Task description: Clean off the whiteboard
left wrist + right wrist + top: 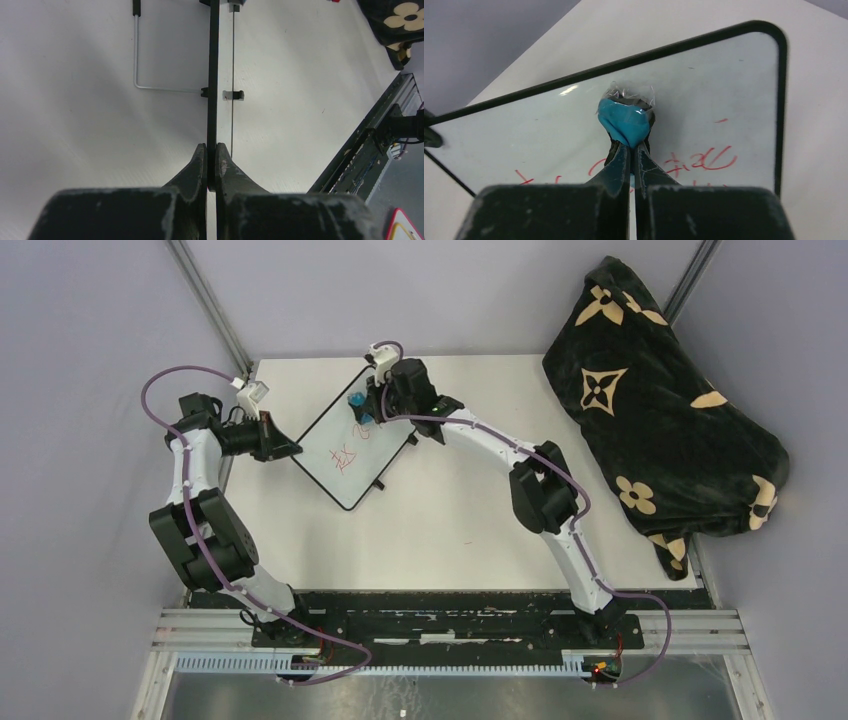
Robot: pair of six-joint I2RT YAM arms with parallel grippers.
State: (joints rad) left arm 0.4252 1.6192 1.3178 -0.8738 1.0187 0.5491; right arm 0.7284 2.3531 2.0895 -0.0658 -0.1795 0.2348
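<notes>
The whiteboard [345, 455] lies slanted at the back left of the table, white with a thin black frame and red handwriting [350, 455] on it. My left gripper [288, 449] is shut on the board's left edge; in the left wrist view the frame [213, 75] runs edge-on between the fingers of that gripper [212, 152]. My right gripper [366, 406] hangs over the board's far end, shut on a blue-and-black eraser [625, 120] in clear wrap. The eraser rests on or just above the whiteboard [704, 95], beyond the red handwriting [704, 160].
A black blanket with tan flower patterns [660, 410] is heaped on the table's right side. A wire stand leg [150, 89] sticks out from the board's underside. The black mounting rail [440, 615] runs along the near edge. Grey walls close in on the left, back and right.
</notes>
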